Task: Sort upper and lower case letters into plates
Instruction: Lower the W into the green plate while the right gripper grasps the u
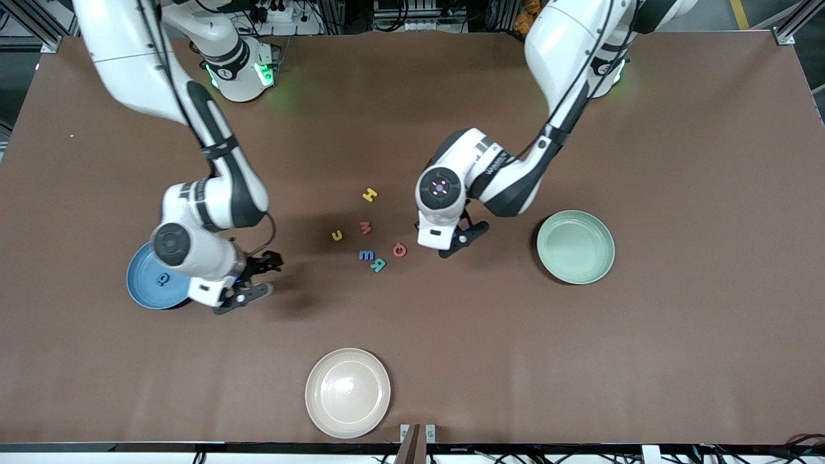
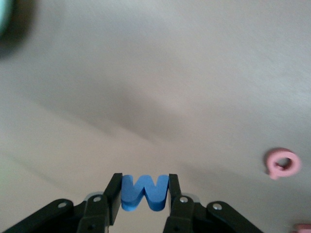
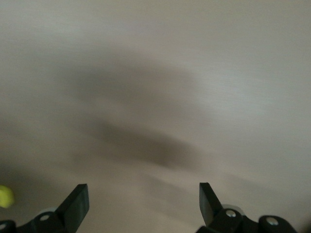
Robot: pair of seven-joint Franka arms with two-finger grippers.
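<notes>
Between the letter cluster and the mint plate (image 1: pixel 575 247), the left gripper (image 1: pixel 461 241) hangs over bare table, its fingers (image 2: pixel 112 196) closed on a blue W (image 2: pixel 145 192) held upright between them. On the table lie a yellow H (image 1: pixel 369 194), a red letter (image 1: pixel 365 227), a small yellow letter (image 1: pixel 337 236), a blue letter (image 1: pixel 367 255), a teal R (image 1: pixel 379 264) and a pink Q (image 1: pixel 399 249), the last nearest the left gripper. Toward the right arm's end, the right gripper (image 1: pixel 253 281) hovers just beside the blue plate (image 1: pixel 145 290), jaws spread wide with nothing between them. One dark letter (image 1: pixel 164 279) lies in the blue plate. A cream plate (image 1: pixel 348 392) sits nearest the camera.
</notes>
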